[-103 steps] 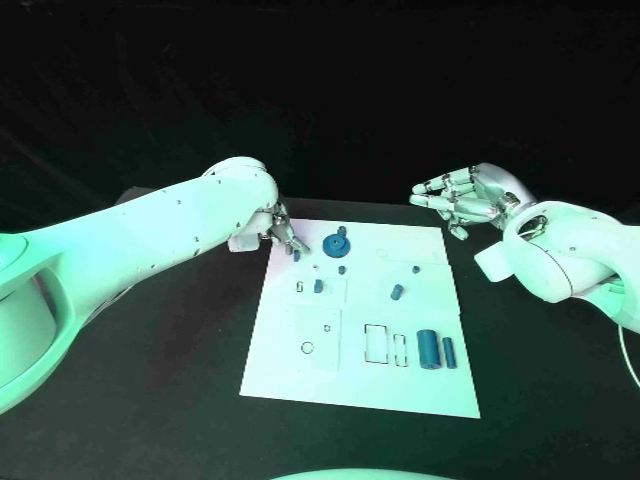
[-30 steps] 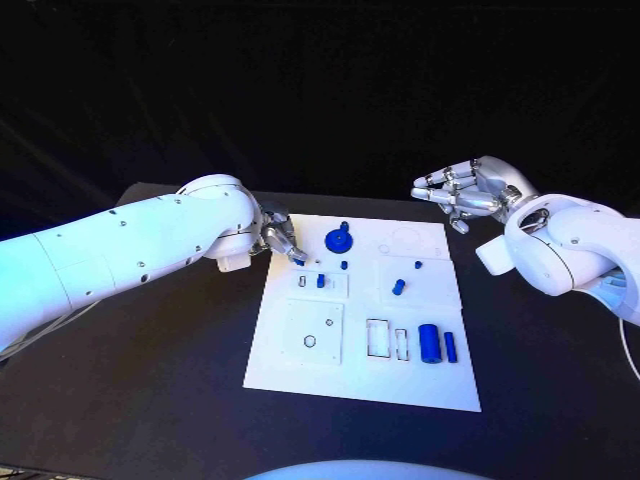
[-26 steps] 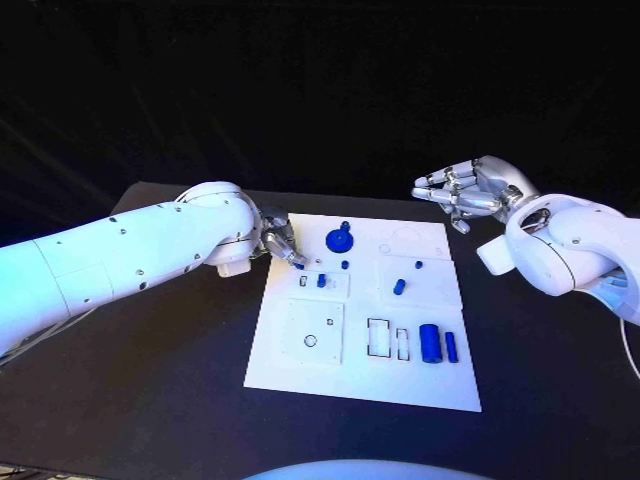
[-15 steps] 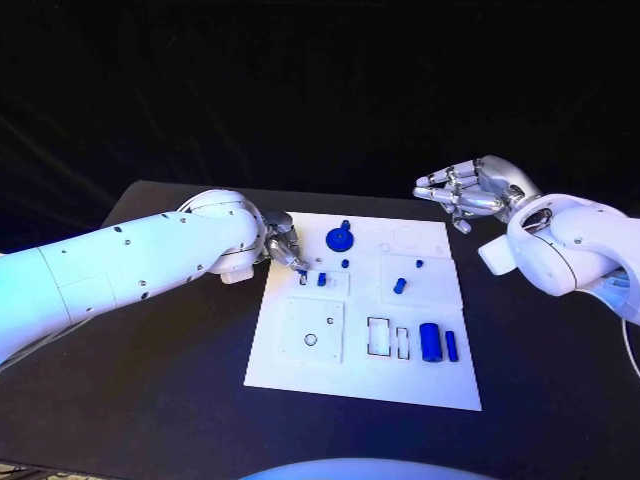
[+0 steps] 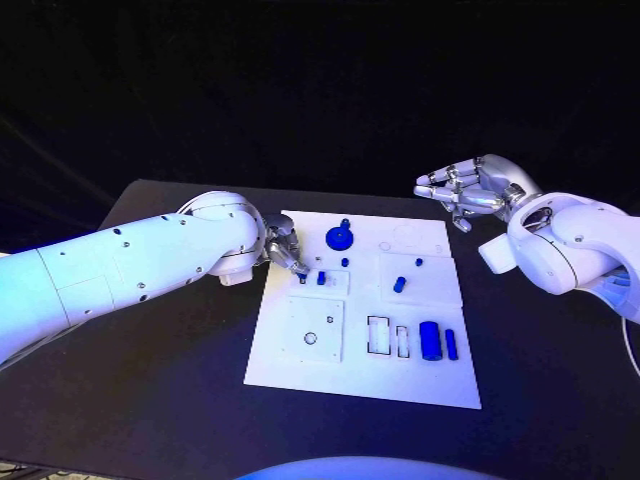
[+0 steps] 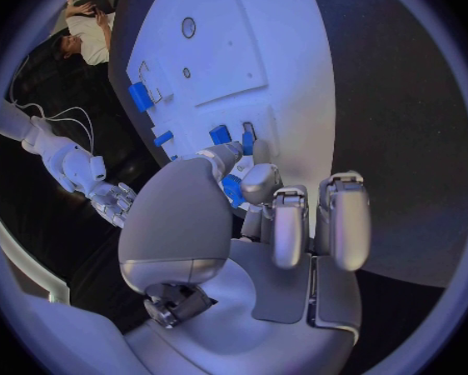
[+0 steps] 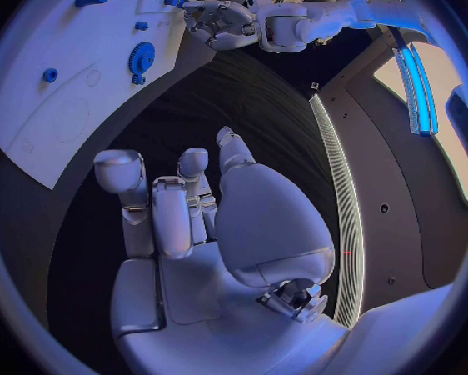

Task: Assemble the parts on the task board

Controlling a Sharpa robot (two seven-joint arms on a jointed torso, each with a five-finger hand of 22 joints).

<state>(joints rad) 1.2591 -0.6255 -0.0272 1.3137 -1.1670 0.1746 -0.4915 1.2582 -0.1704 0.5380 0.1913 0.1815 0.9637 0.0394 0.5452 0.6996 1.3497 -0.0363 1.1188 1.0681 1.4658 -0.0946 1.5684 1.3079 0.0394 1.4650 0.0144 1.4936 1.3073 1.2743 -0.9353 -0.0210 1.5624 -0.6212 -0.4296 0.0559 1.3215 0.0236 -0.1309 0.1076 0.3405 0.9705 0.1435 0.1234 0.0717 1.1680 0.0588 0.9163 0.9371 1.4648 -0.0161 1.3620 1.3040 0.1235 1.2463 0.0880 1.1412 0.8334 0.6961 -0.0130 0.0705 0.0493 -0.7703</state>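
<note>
The white task board [image 5: 361,382] lies in the middle of the black table. My left hand [image 5: 281,247] hovers over the board's far left part and pinches a small blue part [image 6: 232,191] between thumb and a finger, just beside one small blue piece [image 6: 221,133] standing in the board. On the board I see a blue gear [image 5: 339,238], a short blue peg [image 5: 400,285], a thick blue cylinder [image 5: 428,343] and a thin blue bar [image 5: 450,346]. My right hand [image 5: 464,195] hangs off the board's far right corner, fingers loosely bent and holding nothing.
Two empty rectangular slots [image 5: 376,339] sit beside the cylinder, and a small round hole [image 5: 310,339] lies in the square plate at the board's left. Bare black table [image 5: 147,380] surrounds the board on every side.
My left hand has crept a little toward the near side along the board's left edge, still pinching the small part. The right hand has stayed put.
</note>
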